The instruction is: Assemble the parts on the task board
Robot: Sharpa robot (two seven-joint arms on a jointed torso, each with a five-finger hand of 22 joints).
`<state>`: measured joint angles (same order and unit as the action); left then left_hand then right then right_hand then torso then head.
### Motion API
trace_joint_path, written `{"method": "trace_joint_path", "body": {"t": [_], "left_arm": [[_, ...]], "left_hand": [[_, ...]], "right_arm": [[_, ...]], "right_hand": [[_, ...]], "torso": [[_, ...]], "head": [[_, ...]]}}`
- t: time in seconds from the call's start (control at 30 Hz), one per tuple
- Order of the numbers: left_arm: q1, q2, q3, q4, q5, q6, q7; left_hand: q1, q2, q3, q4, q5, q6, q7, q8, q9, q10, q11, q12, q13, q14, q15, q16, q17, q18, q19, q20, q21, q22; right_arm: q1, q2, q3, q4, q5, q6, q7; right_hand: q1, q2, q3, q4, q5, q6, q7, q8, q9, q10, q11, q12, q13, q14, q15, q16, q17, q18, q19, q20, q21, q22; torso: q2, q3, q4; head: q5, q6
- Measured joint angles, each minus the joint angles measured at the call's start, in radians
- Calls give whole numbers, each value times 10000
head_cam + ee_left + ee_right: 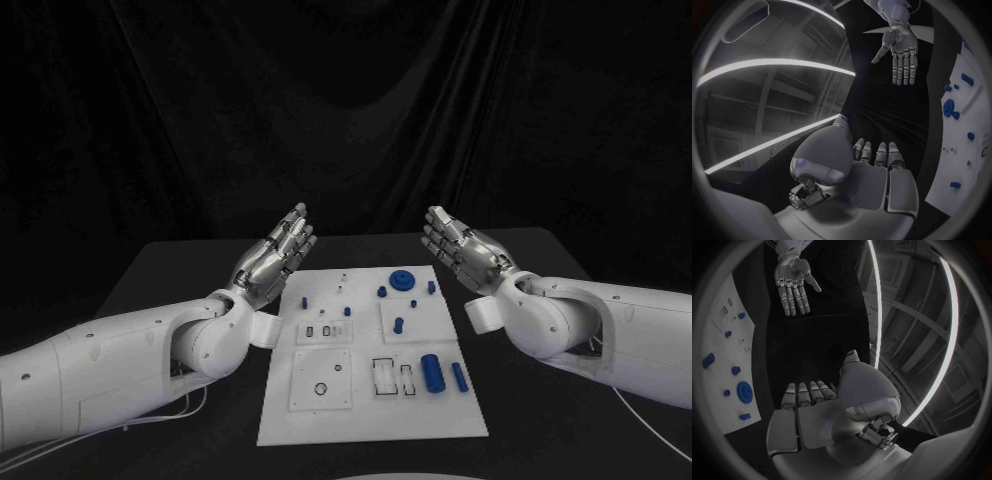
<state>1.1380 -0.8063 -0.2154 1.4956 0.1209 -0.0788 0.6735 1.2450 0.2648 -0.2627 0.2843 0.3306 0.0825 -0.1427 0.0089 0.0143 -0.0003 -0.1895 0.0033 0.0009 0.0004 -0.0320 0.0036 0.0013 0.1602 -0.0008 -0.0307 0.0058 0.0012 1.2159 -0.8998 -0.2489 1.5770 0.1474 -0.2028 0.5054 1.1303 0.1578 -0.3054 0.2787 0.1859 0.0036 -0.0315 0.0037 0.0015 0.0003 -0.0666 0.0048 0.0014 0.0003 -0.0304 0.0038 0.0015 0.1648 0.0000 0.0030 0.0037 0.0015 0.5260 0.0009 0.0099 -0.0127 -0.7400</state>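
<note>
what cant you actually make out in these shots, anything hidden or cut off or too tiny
- Head view: the small blue parts near the blue disc are too small to tell their shapes.
- Head view: the left hand overlaps the task board at its far left corner, hiding that edge.
- Left wrist view: the board runs off the circle's rim.
- Right wrist view: the right hand shows its back, so its palm is hidden.

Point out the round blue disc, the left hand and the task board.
Round blue disc [402, 279], head view, on its top face.
Left hand [277, 257], head view, on the middle of the hand, which holds nothing.
Task board [378, 418], head view, on its bare near part.
</note>
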Motion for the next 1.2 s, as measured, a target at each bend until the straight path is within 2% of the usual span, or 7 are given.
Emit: {"method": "trace_joint_path", "body": {"t": [0.17, 0.33, 0.5, 0.57, 0.67, 0.97, 1.2], "left_arm": [[0, -306, 0, -5, -737, -73, 8], [1, -627, 0, 126, -1472, -213, 13], [68, -767, -3, 311, -1952, -383, 15], [144, -792, -2, 393, -2097, -493, 17], [252, -844, 4, 455, -2244, -662, 20], [554, -1106, 4, 704, -2474, -1015, 24], [676, -1221, 1, 739, -2533, -1041, 26]], "left_hand": [[1253, -79, 416, -251, 1826, 276, 129, 38, 33, 0, 76, 0, 1, 0, 0, 0, 1, -144, 0, 1, 0, 1], [1658, -84, 569, -152, 2232, 505, 212, 77, 55, 3, 156, 0, 1, 0, 0, 0, 2, -143, 0, 1, 0, 1], [1942, -109, 683, -91, 2399, 721, 334, 110, 80, 0, 268, 0, 2, 0, 0, 0, 3, -142, 0, 1, 0, 1], [1993, -125, 733, -37, 2401, 987, 514, 142, 111, 7, 455, 0, 3, 0, 1, 0, 4, -139, 5, 245, 0, 2], [1993, -125, 682, 34, 2400, 1092, 621, 142, 112, 2, 506, 0, 3, 0, 1, 0, 4, -141, 6, 755, 0, 2], [1992, -126, 673, 41, 2399, 1178, 607, 142, 124, 2, 506, 0, 6, 0, 1, 0, -4, -139, 19, 882, 0, 2], [1992, -126, 674, 41, 2438, 1178, 607, 142, 123, -1, 574, 0, 7, -2, 150, 0, -4, 26, 21, 1284, 0, 3]], "right_arm": [[278, 71, -5, -261, -1246, 54, -116], [791, 91, -4, -407, -2777, 119, -481], [1328, -28, 7, -398, -4176, 137, -1176], [1565, -58, 2, -434, -4764, 129, -1499], [1870, -45, 3, -552, -5673, 95, -1923], [2410, 52, 9, -634, -9333, -98, -3328], [2465, 416, 2, -686, -12843, -164, -4344]], "right_hand": [[175, -316, 214, 152, -151, 324, 355, 33, 53, 5, 471, 0, 0, -1, 155, 0, 0, 0, -2, 643, 0, 1], [208, -645, 675, 141, -128, 449, 480, 33, 85, 79, 648, 0, 5, -4, 1022, 0, 0, 0, -2, 1471, 0, 1], [1718, -568, 1080, -299, 2029, 654, 685, 84, 125, 306, 1184, 109, 90, 317, 1944, 79, 70, -259, 483, 2201, 203, 138], [2244, -511, 1022, -405, 2432, 1035, 1050, 169, 186, 587, 1230, 202, 133, 1393, 2079, 366, 265, -258, 1467, 2473, 579, 324], [3014, -411, 944, -797, 2733, 1739, 1240, 233, 260, 1272, 1491, 318, 214, 6115, 2171, 1301, 859, 7, 5538, 2833, 1656, 703], [4062, -438, 1740, -1774, 1183, 4487, 1441, 604, 540, 4695, 1868, 718, 476, 11634, 1029, 1999, 1858, 156, 10598, 1954, 2015, 695], [3913, -813, 2329, -2296, 492, 7141, 866, 827, 753, 8509, 1557, 1141, 702, 14336, 290, 4818, 4035, 154, 13364, 863, 3460, 1538]], "torso": [[8, 0, 0], [24, 0, -3], [84, 0, -6], [131, 0, -6], [243, -12, -4], [678, -89, 142], [1004, -165, 334]], "head": [[27, -192], [38, -360], [126, -472], [179, -492], [249, -508], [333, -328], [136, -121]]}}
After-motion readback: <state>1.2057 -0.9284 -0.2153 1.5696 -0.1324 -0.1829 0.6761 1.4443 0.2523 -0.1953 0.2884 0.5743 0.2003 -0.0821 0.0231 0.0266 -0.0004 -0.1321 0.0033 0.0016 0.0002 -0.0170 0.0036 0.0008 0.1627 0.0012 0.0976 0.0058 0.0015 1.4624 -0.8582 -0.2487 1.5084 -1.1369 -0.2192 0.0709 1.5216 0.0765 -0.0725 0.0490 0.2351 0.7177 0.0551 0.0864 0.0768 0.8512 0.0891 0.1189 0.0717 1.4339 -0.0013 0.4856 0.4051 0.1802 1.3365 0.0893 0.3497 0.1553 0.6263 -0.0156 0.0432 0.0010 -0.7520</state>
